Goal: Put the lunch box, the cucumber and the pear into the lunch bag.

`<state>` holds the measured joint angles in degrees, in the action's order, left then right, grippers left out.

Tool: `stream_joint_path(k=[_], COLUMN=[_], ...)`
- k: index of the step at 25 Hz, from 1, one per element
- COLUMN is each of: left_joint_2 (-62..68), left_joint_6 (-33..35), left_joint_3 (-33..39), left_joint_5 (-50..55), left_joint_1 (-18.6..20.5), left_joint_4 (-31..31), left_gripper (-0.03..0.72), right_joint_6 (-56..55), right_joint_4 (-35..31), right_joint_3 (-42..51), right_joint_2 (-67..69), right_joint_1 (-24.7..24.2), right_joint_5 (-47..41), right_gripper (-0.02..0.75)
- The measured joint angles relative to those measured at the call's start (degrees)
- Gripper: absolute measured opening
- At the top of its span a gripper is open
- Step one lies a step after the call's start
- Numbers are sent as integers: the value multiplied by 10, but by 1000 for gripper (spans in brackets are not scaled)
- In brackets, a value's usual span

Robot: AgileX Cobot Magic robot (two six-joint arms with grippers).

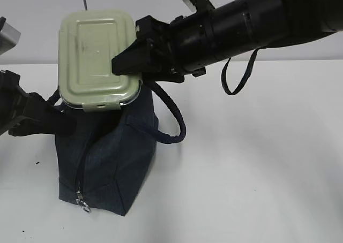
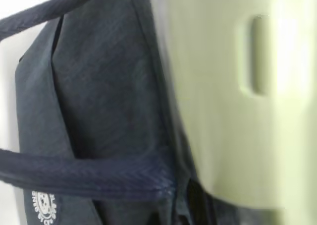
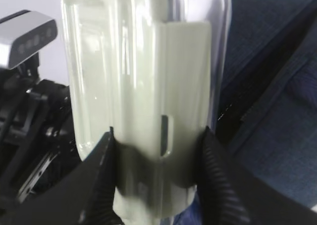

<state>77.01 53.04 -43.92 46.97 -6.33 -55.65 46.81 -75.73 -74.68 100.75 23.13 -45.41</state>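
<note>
above the lunch bag (image 1: 107,162), right claw (image 1: 128,63) grips lunch box (image 1: 94,55).

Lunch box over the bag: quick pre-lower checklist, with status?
1. Right gripper grip on the lunch box: ok, fingers clamp both sides at the clip end.
2. Box above the lunch bag: ok, lower edge at the bag top.
3. Bag mouth open wide enough: cannot tell, box hides it.
4. Left gripper holding the bag side: looks ok, fingers shut on the fabric.
5. Handle clear of the opening: ok for this one, it hangs outside.
</note>
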Motion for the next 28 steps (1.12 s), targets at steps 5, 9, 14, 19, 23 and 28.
stream_joint_path(k=[5, 9, 14, 19, 23, 28], left_joint_2=[0, 0, -1, -1, -1, -1], left_joint_6=[0, 0, 0, 0, 0, 0], left_joint_3=[0, 0, 0, 0, 0, 0], left_joint_5=[-2, -3, -3, -4, -4, 5], left_joint_1=[0, 0, 0, 0, 0, -1], left_joint_4=[-1, 0, -4, -9, -10, -11], left_gripper=[-16, -16, -16, -16, -16, -16], right_joint_6=[-18, -95, -190, -265, -285, -290], right_joint_4=[45, 164, 282, 384, 390, 373], right_joint_3=[-3, -5, -5, -6, -10, -63], right_joint_2=[11, 11, 11, 11, 11, 45], right_joint_1=[1, 1, 1, 1, 1, 15], right_joint_5=[18, 18, 9, -16, -18, -28], right_gripper=[323, 312, 312, 312, 312, 312])
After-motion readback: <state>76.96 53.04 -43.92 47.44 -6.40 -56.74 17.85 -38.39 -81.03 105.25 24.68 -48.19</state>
